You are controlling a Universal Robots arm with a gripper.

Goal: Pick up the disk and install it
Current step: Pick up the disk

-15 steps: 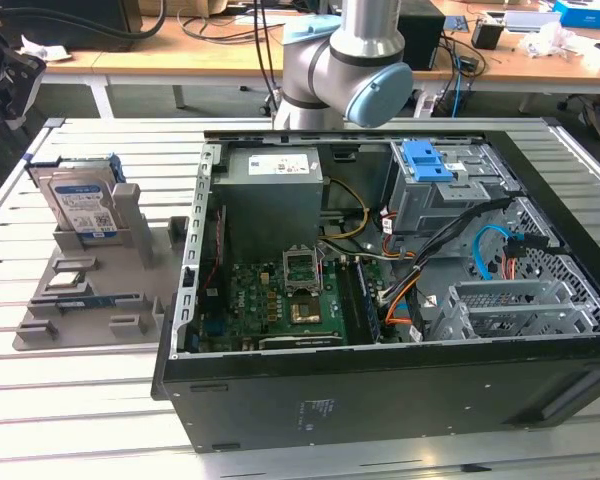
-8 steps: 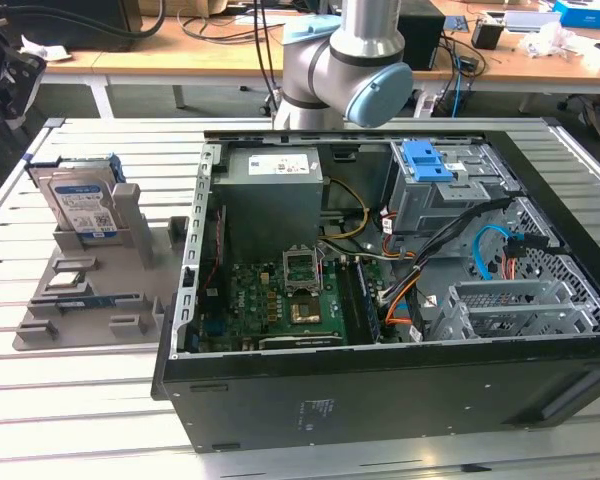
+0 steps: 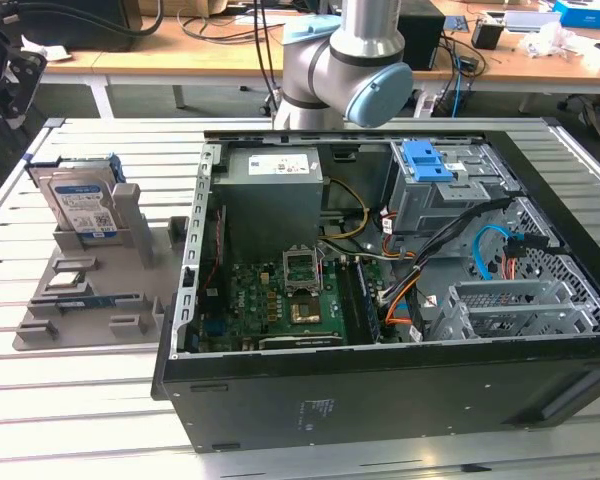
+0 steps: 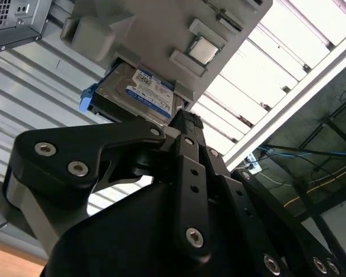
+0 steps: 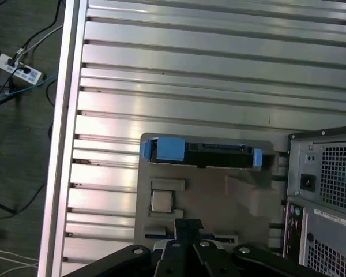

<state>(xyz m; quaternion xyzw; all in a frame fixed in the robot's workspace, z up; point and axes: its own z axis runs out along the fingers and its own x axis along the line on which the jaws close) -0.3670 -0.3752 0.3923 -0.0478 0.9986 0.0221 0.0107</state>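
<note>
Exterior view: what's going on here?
A robot arm is set up behind an open PC case. The disk stands on edge in a grey holder, at the exterior view's left of the case. In the first wrist view the gripper is shut, holds nothing and is apart from the disk. The disk has not yet been picked up or installed.

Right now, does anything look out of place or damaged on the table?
Nothing stands out. The disk stands on edge in its grey holder, beside the open computer case, with no visible spill or damage.
</note>
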